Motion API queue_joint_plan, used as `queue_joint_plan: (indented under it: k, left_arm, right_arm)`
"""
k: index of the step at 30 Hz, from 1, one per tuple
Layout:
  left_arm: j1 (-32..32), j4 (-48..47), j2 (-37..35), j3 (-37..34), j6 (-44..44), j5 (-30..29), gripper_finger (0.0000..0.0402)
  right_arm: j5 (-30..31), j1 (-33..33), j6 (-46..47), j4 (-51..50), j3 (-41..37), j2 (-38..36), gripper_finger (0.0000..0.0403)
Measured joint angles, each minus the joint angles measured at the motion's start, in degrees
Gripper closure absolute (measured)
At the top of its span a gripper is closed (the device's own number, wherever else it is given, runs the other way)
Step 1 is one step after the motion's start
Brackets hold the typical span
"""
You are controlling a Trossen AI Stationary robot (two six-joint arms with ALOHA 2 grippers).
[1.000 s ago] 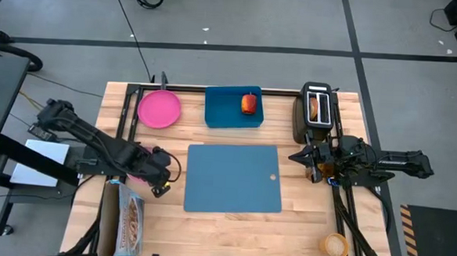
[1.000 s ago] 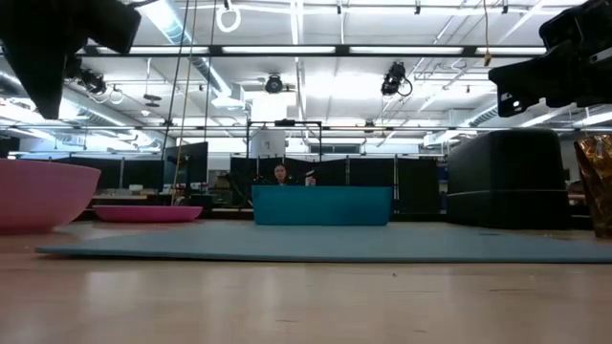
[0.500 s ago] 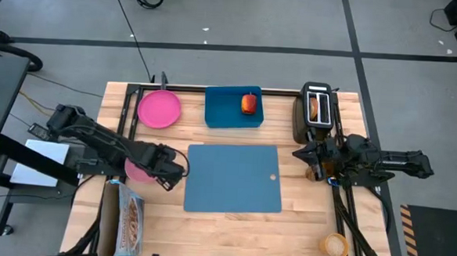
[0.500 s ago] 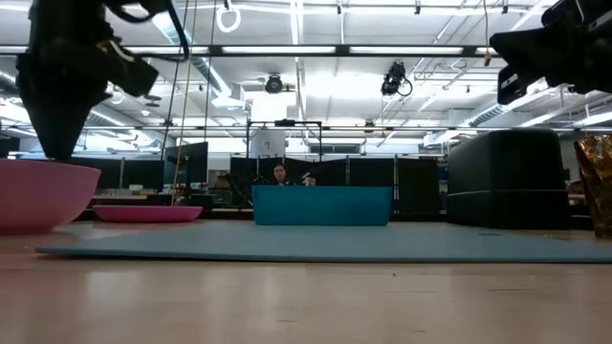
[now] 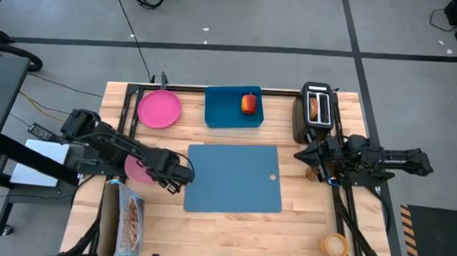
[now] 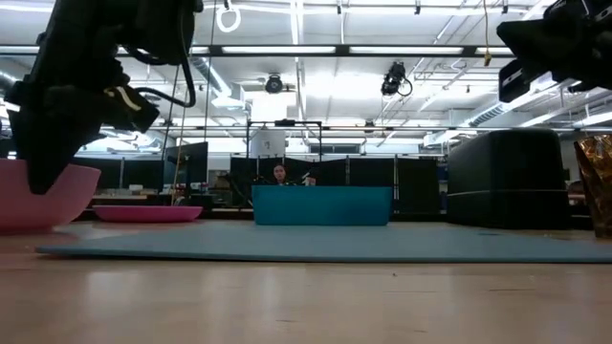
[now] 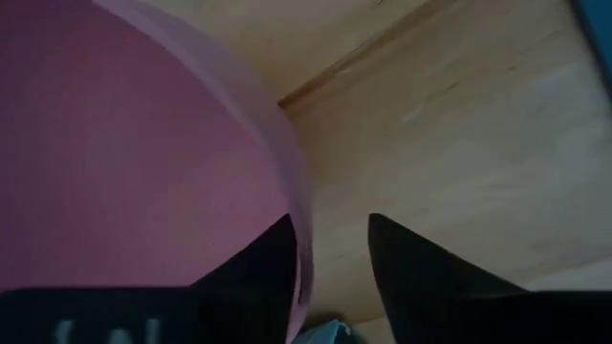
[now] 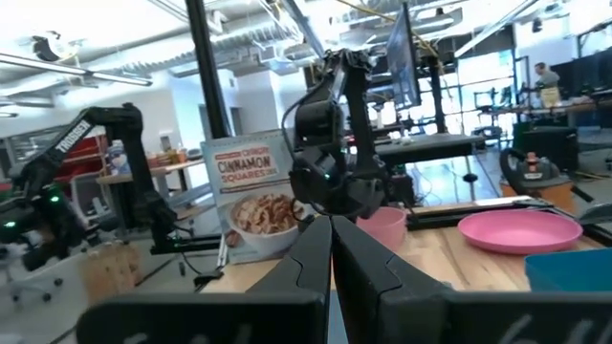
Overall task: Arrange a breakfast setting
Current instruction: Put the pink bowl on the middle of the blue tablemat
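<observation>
The wooden table (image 5: 231,230) carried the slate-blue mat (image 5: 232,177) at its middle, long axis across the table from arm to arm, its small hang-hole at the edge toward the right arm, and nothing lay on it yet. Behind it sat the brighter blue tray (image 5: 228,112) holding the red apple (image 5: 248,104), with the pink plate (image 5: 159,109) to its left and the black toaster (image 5: 315,113), a toast slice (image 5: 315,107) standing in its slot, to its right. A cereal box (image 5: 128,221) lay at the near left. The step in hand appeared to be picking up the pink bowl (image 5: 135,168), upright just off the mat's left edge: the left gripper (image 7: 330,250) was at its rim, fingers parted with one inside the wall and one outside, not yet closed. The next move probably called for pinching the rim, then lifting and carrying the bowl onto the mat. The right gripper (image 8: 332,250) waited beside the mat's right edge, fingers pressed together and empty.
</observation>
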Motion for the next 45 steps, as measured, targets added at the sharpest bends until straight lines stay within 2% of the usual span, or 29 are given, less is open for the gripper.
queue_joint_plan:
  k: [3, 6, 8, 12, 16, 21, 26, 31, 34, 38, 45]
  left_arm:
    - [0.0, 0.0, -0.1, 0.0, 0.0, -0.2, 0.0314]
    - [0.0, -0.8, -0.7, 0.0, 0.0, -0.2, 0.0371]
    - [0.0, -0.8, -0.6, 0.0, 0.3, -0.2, 0.0388]
    - [-0.1, -4.0, -0.6, 4.0, 3.2, -0.3, 0.0387]
    - [-0.2, -6.8, -0.6, 13.6, 8.0, -4.0, 0.0389]
    - [-1.7, 1.2, 1.9, 25.2, 25.4, -13.4, 0.0389]
    - [-0.4, 7.8, 11.6, 33.8, 44.6, -14.5, 0.0389]
    - [0.0, 9.3, 23.4, 44.9, 62.4, -14.1, 0.0389]
    - [0.1, 9.6, 28.9, 50.2, 69.6, -13.9, 0.0389]
    - [1.0, 9.2, 32.5, 52.2, 74.7, -13.6, 0.0386]
    - [3.4, 7.0, 34.9, 52.1, 76.3, -11.0, 0.0386]
  right_arm:
    - [0.0, 1.5, 0.0, 1.0, 0.0, 0.0, 0.0382]
    - [0.0, 2.8, -0.1, 0.3, 0.8, 0.0, 0.0382]
    - [0.3, 3.5, -0.3, -0.5, 2.1, 0.0, 0.0382]
    - [1.6, 4.9, -2.0, -3.7, 5.6, 0.7, 0.0382]
    - [5.4, 6.6, -3.6, -8.5, 9.4, 3.9, 0.0382]
    - [10.9, 10.1, -5.7, -9.3, 12.5, 12.4, 0.0383]
    - [15.5, 14.2, -6.3, -11.9, 17.9, 23.7, 0.0383]
    - [20.2, 18.0, -6.1, -22.1, 25.7, 33.4, 0.0383]
    - [23.0, 20.0, -5.6, -27.9, 29.4, 38.1, 0.0383]
    - [24.9, 21.6, -3.6, -31.0, 31.4, 42.3, 0.0383]
    - [26.2, 22.2, -0.2, -31.5, 31.4, 46.9, 0.0379]
